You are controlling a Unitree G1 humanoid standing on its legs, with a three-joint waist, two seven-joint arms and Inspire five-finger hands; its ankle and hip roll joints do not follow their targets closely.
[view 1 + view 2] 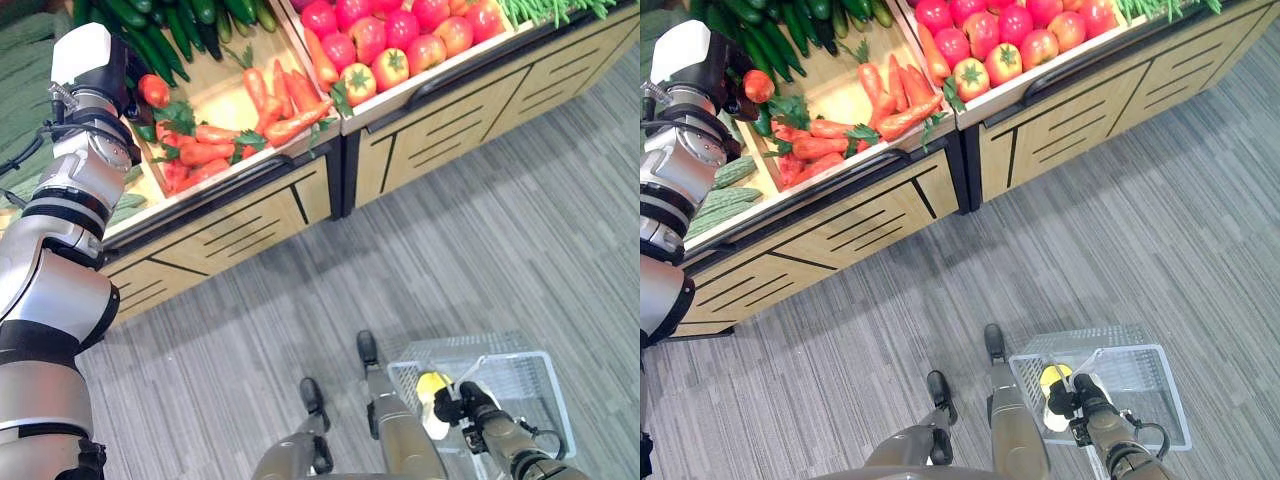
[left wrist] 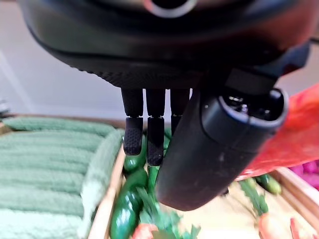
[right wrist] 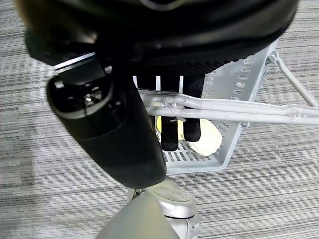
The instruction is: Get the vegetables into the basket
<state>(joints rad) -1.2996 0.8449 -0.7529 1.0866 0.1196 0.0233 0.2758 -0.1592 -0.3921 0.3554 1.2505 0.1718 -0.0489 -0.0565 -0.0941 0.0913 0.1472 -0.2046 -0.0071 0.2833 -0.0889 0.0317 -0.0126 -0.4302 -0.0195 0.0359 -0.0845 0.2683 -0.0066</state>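
My left hand [image 1: 126, 86] hovers over the left end of the carrot bin, its fingers curled on a red carrot. In the left wrist view the carrot [image 2: 294, 129] shows as a red mass beside the thumb [image 2: 209, 149]. Low at the right, my right hand [image 1: 478, 403] is shut on the handle [image 3: 239, 107] of a pale grey basket [image 1: 535, 375] that hangs near the floor. A yellow-white vegetable [image 1: 432, 386] lies inside the basket.
A wooden display stand [image 1: 440, 130] runs across the back, with bins of cucumbers [image 1: 170, 30], carrots [image 1: 275, 100], tomatoes [image 1: 395, 40] and green beans [image 1: 550, 8]. Ridged green gourds [image 1: 725, 190] lie at its left end. Grey striped floor [image 1: 480, 240] lies in front.
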